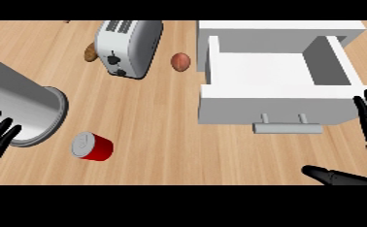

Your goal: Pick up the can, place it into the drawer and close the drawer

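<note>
Can (92,146), red with a silver lid, is sitting on the wooden counter (165,124) at about 8 o'clock in the head view, and nothing is touching it. Its lid end is being shown toward 10 o'clock. A large grey cylinder (30,110) is lying just beside it at the can's 10 o'clock, with a small gap between them.

The white drawer (265,71) is standing pulled open at 2 o'clock in the view, well apart from the can. Its front panel and grey handle (287,126) are facing 6 o'clock.

The left hand (7,133) is being cut off at the 9 o'clock edge. Only straight, relaxed fingers are showing, close to the cylinder's rim, and nothing is being held. The right hand (331,175) is showing at 4 to 5 o'clock, spread open with the thumb low and the fingers (361,117) up at the edge beside the drawer front. It is gripping nothing.

A toaster (129,46) is sitting at 11 o'clock, with a brown oval object (180,61) between it and the drawer. A brownish lump (91,52) is being partly hidden on the toaster's 9 o'clock side.
</note>
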Robot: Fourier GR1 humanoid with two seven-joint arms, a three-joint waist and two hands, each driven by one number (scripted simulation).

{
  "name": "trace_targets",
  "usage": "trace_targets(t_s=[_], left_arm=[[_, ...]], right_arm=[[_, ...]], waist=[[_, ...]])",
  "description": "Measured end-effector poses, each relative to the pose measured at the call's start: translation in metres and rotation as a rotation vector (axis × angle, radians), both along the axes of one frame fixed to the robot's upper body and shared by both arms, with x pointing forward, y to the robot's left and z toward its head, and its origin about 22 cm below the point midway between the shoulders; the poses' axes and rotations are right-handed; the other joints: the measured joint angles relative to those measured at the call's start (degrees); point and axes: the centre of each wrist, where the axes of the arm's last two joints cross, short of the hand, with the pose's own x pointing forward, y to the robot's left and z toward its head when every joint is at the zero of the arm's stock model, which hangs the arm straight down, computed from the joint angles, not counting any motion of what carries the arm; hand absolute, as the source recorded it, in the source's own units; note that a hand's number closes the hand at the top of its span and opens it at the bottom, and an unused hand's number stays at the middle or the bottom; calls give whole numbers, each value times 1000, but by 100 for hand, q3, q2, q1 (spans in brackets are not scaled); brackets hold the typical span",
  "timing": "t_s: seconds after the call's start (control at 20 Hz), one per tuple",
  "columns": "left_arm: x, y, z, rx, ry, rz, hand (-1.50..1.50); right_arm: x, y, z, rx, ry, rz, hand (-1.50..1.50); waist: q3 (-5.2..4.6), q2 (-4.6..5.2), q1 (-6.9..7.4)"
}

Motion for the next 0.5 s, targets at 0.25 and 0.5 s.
trace_targets(t_s=[0.25,0.5], left_arm=[[-20,19,14,0,25,1,-150],[-31,30,20,-23,35,14,-150]], right_arm=[[-14,-16,-10,6,12,-5,-150],[-27,-34,-15,5,11,-2,-150]], waist=[[-2,0,-6],[-1,2,-18]])
